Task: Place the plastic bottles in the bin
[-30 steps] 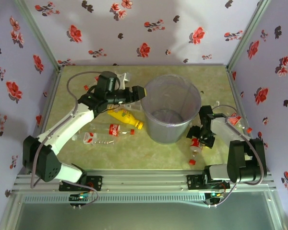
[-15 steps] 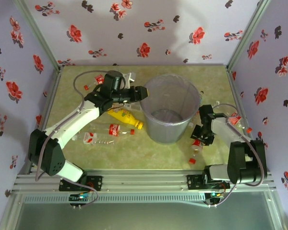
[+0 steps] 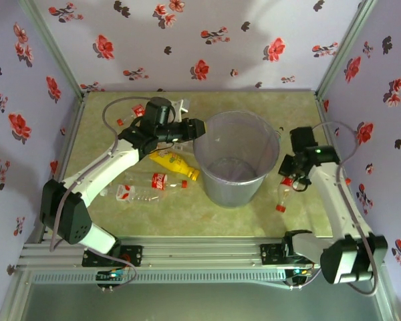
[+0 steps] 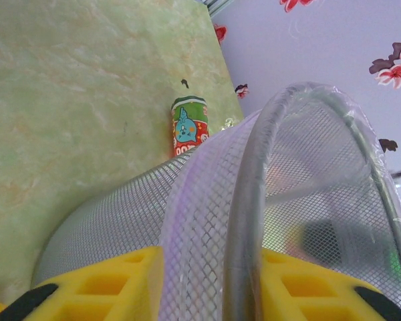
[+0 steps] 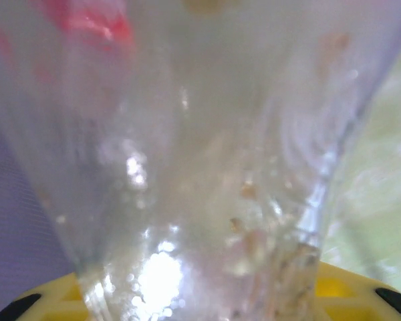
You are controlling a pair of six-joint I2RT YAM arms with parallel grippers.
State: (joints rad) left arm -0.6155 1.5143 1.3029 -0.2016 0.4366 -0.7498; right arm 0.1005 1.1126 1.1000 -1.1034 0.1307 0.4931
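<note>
The bin (image 3: 235, 115), a grey mesh wastebasket with a clear liner, stands mid-table. My left gripper (image 3: 197, 127) is closing on its left rim; in the left wrist view the rim (image 4: 244, 221) runs between the yellow fingers (image 4: 113, 284). My right gripper (image 3: 291, 176) is shut on a clear bottle (image 3: 284, 192) that has a red cap (image 3: 279, 208) and hangs above the table right of the bin. That bottle (image 5: 200, 167) is blurred and very close in the right wrist view. A yellow bottle (image 3: 174, 164) and two clear red-labelled bottles (image 3: 157, 180) (image 3: 125, 192) lie left of the bin.
A clear bottle with a red cap (image 3: 120, 122) and red label and a white crushed object (image 3: 177, 107) lie at the back left. A small container with a red and green label (image 4: 189, 127) stands beyond the bin. Floral walls close the table on three sides.
My right gripper closed on the clear bottle and lifted it off the table, moving up and away. My left gripper began closing on the bin's rim, and the bin shifted slightly toward the near edge.
</note>
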